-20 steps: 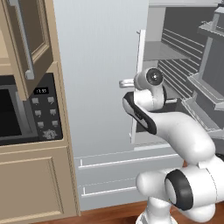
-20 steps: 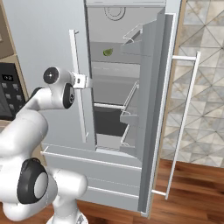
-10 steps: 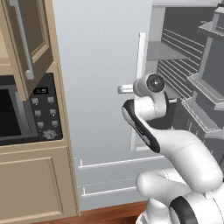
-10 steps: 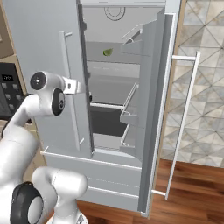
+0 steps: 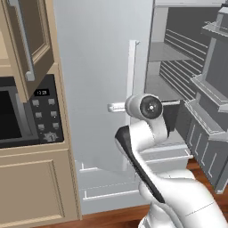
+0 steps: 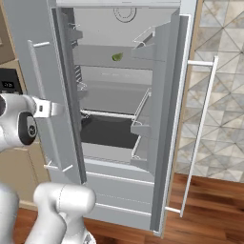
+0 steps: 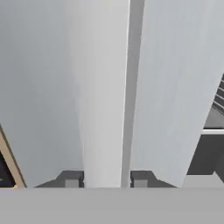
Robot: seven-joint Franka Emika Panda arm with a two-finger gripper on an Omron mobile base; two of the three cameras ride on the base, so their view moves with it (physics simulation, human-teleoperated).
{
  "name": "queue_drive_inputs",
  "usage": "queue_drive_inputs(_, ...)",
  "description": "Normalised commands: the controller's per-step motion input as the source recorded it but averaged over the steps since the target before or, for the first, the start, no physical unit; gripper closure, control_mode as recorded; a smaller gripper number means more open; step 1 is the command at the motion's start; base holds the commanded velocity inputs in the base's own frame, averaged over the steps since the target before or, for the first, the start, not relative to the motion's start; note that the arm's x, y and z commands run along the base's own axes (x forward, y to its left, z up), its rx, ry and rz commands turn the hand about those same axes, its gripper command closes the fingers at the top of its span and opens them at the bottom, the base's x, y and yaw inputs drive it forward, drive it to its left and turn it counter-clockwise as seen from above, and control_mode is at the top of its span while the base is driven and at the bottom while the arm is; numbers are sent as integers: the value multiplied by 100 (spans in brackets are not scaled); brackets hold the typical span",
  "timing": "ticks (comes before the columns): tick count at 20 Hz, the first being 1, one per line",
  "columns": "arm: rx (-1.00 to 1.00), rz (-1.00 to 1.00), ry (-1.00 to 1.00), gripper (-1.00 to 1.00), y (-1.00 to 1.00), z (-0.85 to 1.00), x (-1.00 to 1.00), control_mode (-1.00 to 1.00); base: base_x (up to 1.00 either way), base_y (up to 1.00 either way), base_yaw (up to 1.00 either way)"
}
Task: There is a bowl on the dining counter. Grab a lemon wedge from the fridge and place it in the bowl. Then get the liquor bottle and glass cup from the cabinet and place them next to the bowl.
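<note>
Beside the fridge (image 6: 125,28), gripper (image 7: 104,178) fingers straddle the left door's handle (image 7: 103,96), seemingly clamping it; right door swung wide, left only partly open.

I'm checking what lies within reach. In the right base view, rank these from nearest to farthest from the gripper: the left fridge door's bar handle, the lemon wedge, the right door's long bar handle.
1. Left door's bar handle, right at the gripper.
2. Lemon wedge, on an upper shelf inside the fridge.
3. Right door's long bar handle, far right.
</note>
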Motion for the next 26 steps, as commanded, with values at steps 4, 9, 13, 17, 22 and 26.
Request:
queue_drive_inputs(4,0,3,0,100,89,0,-99,-100,0,0,0)
queue_drive_inputs(9,5,4,0,-100,12,6,-86,-100,0,0,0)
queue_drive_inputs(13,13,0,0,-100,-82,11,-88,-100,0,0,0)
queue_drive_inputs(17,21,-1,0,-100,-100,34,-49,-100,0,0,0)
queue_drive_inputs(22,32,0,0,-100,-97,33,25,-100,0,0,0)
queue_drive_inputs(26,28,0,0,-100,-66,27,88,-100,0,0,0)
